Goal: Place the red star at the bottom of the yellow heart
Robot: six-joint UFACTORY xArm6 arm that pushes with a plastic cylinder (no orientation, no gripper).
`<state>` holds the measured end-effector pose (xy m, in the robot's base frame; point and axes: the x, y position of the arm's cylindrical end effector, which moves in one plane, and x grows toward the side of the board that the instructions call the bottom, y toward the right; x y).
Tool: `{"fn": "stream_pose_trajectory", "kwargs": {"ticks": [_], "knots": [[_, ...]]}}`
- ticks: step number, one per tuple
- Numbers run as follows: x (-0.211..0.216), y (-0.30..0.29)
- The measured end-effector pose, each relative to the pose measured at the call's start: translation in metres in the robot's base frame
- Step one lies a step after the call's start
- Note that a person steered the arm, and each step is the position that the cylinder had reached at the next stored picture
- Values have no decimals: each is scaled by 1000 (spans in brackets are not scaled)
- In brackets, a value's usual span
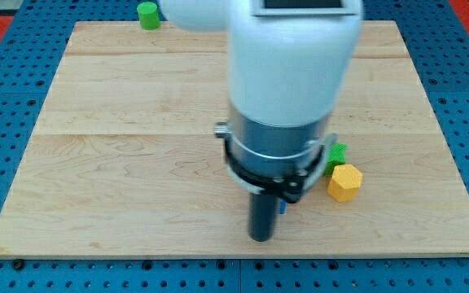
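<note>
Can't see the red star or the yellow heart anywhere right now, so I'm guessing my own arm is blocking them. My tip (260,238) is sitting near the board's (120,163) bottom edge, touching nothing I can see; it has no grip anyway, it only pushes. A yellow block (345,182) is lying to the view's right, with a green block (337,152) just above it and another green block (147,15) up top. The star is probably light and stiff, so I'd be pushing between its points to avoid spinning it.
</note>
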<state>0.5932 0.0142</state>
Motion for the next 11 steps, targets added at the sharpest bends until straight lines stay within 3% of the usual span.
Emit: {"fn": "stream_pose_trajectory", "kwargs": {"ticks": [1, 4, 8, 10, 11], "knots": [[-7, -27], [-66, 8], [-62, 35], [-58, -49], [-80, -64]]}}
